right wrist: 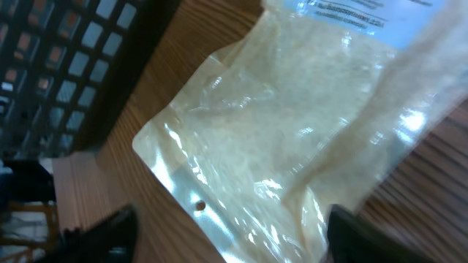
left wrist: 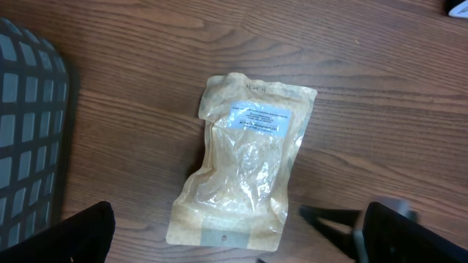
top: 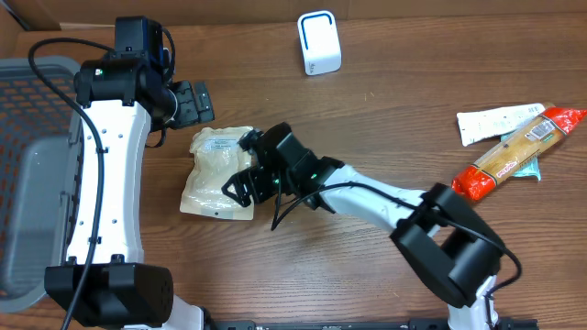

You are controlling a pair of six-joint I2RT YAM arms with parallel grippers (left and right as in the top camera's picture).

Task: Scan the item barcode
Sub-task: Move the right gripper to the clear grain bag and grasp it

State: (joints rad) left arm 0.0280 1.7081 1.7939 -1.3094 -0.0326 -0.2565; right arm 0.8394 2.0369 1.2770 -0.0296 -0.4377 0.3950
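The pouch [top: 218, 174] lies flat on the wooden surface [top: 385, 110], left of the middle, just right of the left arm; it is a clear, tan-tinted bag with pale contents, and the left wrist view shows it whole [left wrist: 248, 161], slightly tilted, with a light blue printed label [left wrist: 259, 117] near its top end and a small hole [left wrist: 223, 237] in the sealed bottom strip; the print on the label is too small to read, and I cannot tell whether a barcode is on it.

The right hand [top: 240, 167] is over the right side of the pouch; in its own camera the pouch [right wrist: 292, 124] fills the space between the two dark fingers [right wrist: 102, 234], which stand wide apart on either side of the bag's lower end; whether a finger touches the plastic I cannot tell. The left hand [top: 195, 103] hangs above the surface just beyond the pouch's top left corner, apart from it; its fingers [left wrist: 80, 234] are spread fully, with nothing between them but the view down onto the bag.

A grey mesh basket [top: 37, 183] sits at the far left edge, beside the left arm. A small white box with a blue outline [top: 318, 43] stands at the far edge of the surface, well apart from the pouch. At the right, a red and orange snack pack [top: 514, 156] lies slanted, next to a white packet [top: 495, 122].
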